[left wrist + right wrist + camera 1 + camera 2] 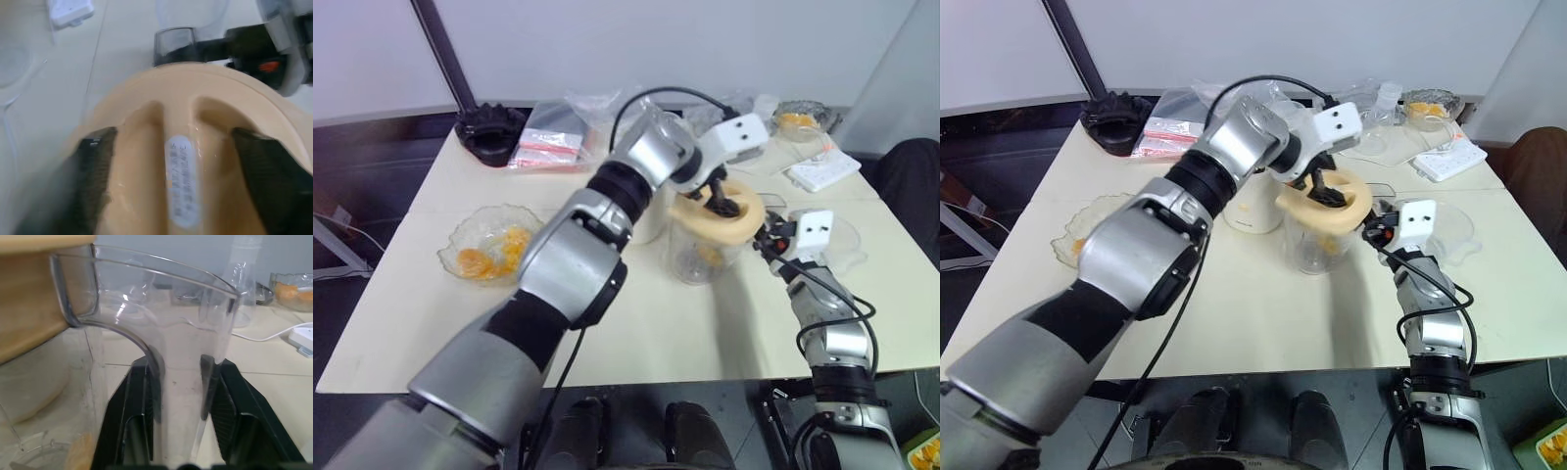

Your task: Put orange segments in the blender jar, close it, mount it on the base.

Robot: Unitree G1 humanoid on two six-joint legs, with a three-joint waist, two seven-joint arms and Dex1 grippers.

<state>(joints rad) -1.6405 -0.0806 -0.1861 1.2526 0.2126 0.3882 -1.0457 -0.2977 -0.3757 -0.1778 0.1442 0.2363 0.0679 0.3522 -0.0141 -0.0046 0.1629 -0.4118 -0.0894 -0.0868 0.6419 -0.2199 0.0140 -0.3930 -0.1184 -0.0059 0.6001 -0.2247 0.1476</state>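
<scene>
Clear plastic jar (703, 250) stands mid-table, orange pieces (709, 255) inside. We keep the right gripper (178, 382) clamped on its handle (183, 367) to steady it. Cream lid (720, 211) rests on the rim; left gripper (178, 166) straddles its grip ridge, fingers wide.

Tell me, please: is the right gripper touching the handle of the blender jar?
Touching. In the right wrist view, the right gripper has both black fingers pressed against the sides of the blender jar's clear handle, no gap visible.
</scene>
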